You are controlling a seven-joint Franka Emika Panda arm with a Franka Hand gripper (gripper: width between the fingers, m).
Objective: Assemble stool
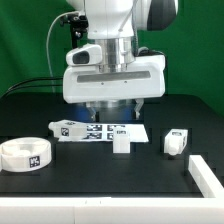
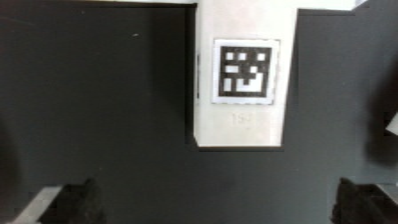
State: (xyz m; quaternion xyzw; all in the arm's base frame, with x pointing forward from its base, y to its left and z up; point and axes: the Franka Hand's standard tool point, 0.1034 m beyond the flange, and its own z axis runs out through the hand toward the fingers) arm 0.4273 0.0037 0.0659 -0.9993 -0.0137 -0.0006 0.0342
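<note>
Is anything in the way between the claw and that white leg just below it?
Nothing visible. The gripper is open above the leg, which lies flat on the table. In the wrist view only bare black table shows between its fingertips and the leg.

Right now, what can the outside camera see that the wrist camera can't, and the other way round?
Only the exterior view shows the round seat, most of the marker board, most of a second leg on that view's right, and the arm itself. Both views show the gripper with its dark fingertips wide apart and nothing between them. Both show the white leg with its square tag on the black table.
</note>
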